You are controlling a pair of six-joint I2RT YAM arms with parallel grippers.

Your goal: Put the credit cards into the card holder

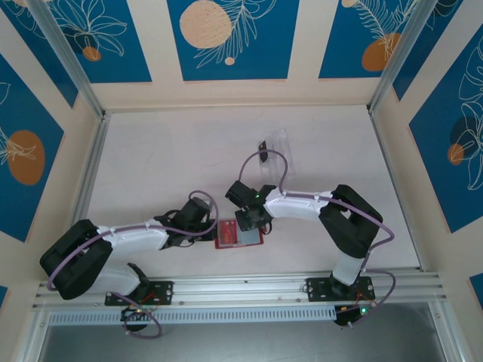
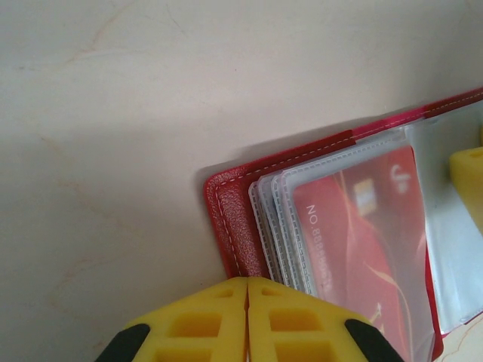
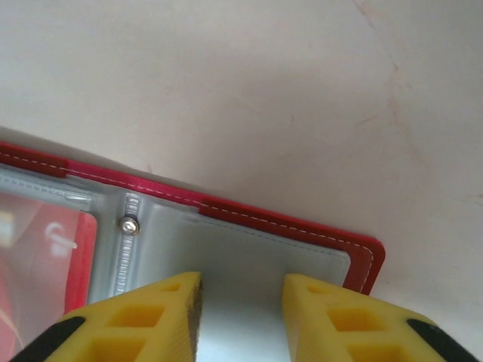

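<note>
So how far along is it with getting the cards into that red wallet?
Done: one red card sits in a clear sleeve of the open wallet. In hand: the left gripper is shut at the wallet's left edge; the right gripper hangs open over an empty sleeve. Still to do: a dark item at the clear tray behind may be another card; too small to tell.

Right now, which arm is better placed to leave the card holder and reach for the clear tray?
Right, probably. Its jaws stand apart, empty, over the right half of the card holder, and the clear tray lies beyond that arm. The left jaws are shut at the holder's left edge.
</note>
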